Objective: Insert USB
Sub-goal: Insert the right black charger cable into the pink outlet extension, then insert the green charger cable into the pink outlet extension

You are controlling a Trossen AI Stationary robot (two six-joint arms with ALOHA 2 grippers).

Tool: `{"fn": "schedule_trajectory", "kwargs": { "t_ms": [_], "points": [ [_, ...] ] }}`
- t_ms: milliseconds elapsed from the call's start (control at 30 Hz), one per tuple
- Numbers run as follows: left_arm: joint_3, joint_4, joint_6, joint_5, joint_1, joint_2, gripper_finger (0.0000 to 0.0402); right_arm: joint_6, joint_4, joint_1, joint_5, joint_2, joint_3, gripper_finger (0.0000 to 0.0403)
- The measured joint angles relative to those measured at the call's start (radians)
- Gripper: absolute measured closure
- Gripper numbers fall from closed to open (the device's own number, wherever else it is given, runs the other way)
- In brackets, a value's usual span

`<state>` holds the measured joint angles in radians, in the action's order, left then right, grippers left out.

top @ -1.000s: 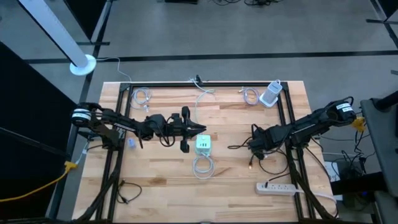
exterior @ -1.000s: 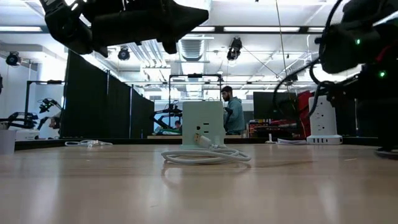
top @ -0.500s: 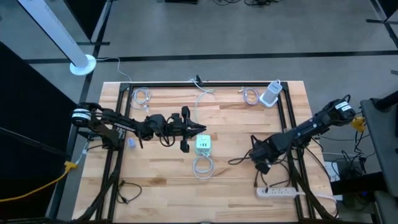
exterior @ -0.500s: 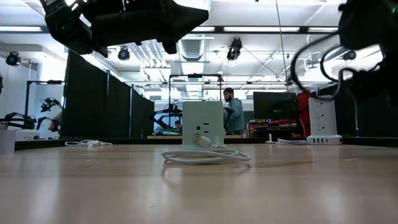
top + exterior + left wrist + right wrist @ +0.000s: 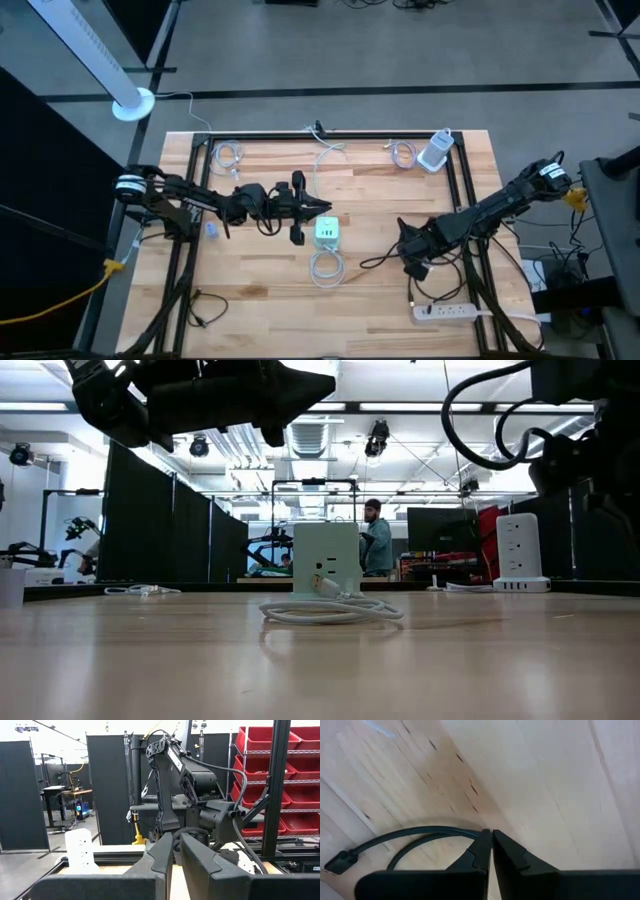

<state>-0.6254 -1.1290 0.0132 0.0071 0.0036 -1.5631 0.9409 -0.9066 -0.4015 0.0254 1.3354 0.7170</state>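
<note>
- We see black curtain partitions [image 5: 170, 520] standing behind the table.
- We see bright strip lights [image 5: 420, 407] along the ceiling.
- We see red bins [image 5: 295, 775] stacked on shelving.
- We see grey floor [image 5: 400, 50].

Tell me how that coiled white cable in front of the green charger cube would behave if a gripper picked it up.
The coiled white cable would probably be floppy: it lies in loose loops on the table. It looks thin, so likely light. Lifted at one point, the coil may sag and unwind, and could tug the green charger cube if plugged in.
</note>
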Motion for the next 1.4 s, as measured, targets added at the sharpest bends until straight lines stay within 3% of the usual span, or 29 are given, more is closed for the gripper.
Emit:
{"fn": "schedule_trajectory", "kwargs": {
  "t_ms": [567,867,1100,1167,1233,1400],
  "points": [
    [0.000,0.031,-0.032,0.007,-0.001,0.000,0.0377,-0.137,-0.013,0.000,-0.053,-0.052,0.053,0.0400],
    [0.000,0.074,-0.116,0.011,-0.002,0.001,0.0377,-0.309,-0.012,0.001,-0.385,-0.076,0.103,0.0400],
    [-0.001,0.107,-0.179,0.016,-0.002,0.007,0.0377,-0.381,0.008,0.022,-0.743,-0.076,0.104,0.0401],
    [-0.001,0.107,-0.182,0.059,-0.002,0.012,0.0377,-0.390,0.042,0.036,-0.830,-0.076,0.104,0.0401],
    [0.000,0.108,-0.171,0.145,-0.002,0.022,0.0377,-0.418,0.113,0.048,-0.869,-0.076,0.104,0.0401],
    [0.000,0.108,-0.194,0.294,-0.005,0.052,0.0377,-0.567,0.415,0.055,-0.823,-0.055,0.090,0.0401]
  ]
}}
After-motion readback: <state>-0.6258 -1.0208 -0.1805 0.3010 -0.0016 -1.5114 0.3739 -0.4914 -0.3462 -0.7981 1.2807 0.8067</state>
